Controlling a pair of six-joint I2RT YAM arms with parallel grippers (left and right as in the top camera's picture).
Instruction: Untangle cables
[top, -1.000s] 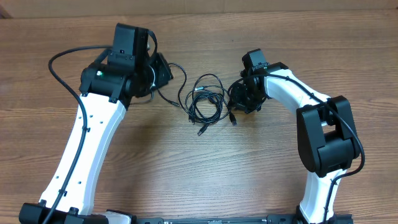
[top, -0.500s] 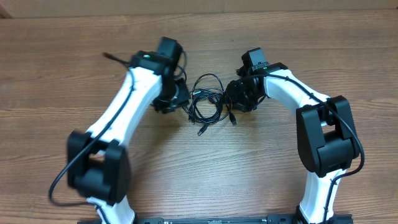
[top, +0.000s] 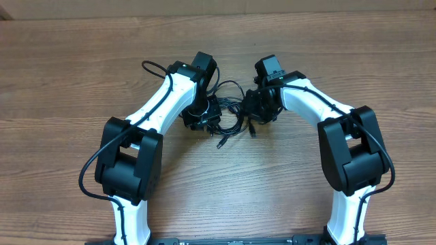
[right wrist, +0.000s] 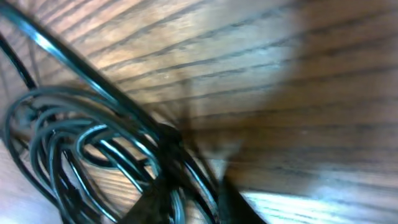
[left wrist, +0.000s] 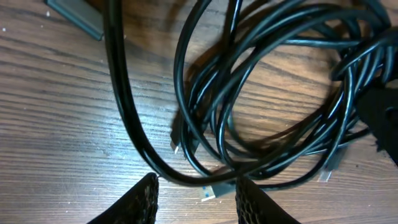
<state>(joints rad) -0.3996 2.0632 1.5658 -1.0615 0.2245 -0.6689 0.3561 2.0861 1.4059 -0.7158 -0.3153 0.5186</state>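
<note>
The cables (top: pixel 231 103) lie as one tangled coil of thin black cords on the wooden table between the two arms, with a loose plug (top: pixel 219 144) trailing toward the front. My left gripper (top: pixel 210 121) hangs over the coil's left edge. In the left wrist view it (left wrist: pixel 198 199) is open, a cord crossing just beyond its fingertips (left wrist: pixel 146 199) and a silver plug (left wrist: pixel 214 190) lying in the gap, ungripped. My right gripper (top: pixel 251 112) is at the coil's right edge. The blurred right wrist view shows it (right wrist: pixel 193 202) closing on strands of the cables (right wrist: pixel 62 143).
The table is bare brown wood (top: pixel 68 68) all around the coil. A flat grey strip (left wrist: pixel 74 15) lies at the top left of the left wrist view. The right gripper's black body (left wrist: pixel 379 118) intrudes at the right edge of that view.
The left arm has swung in from the far left to the coil's left edge, and its jaws have opened. The right arm has edged slightly left, still at the coil.
</note>
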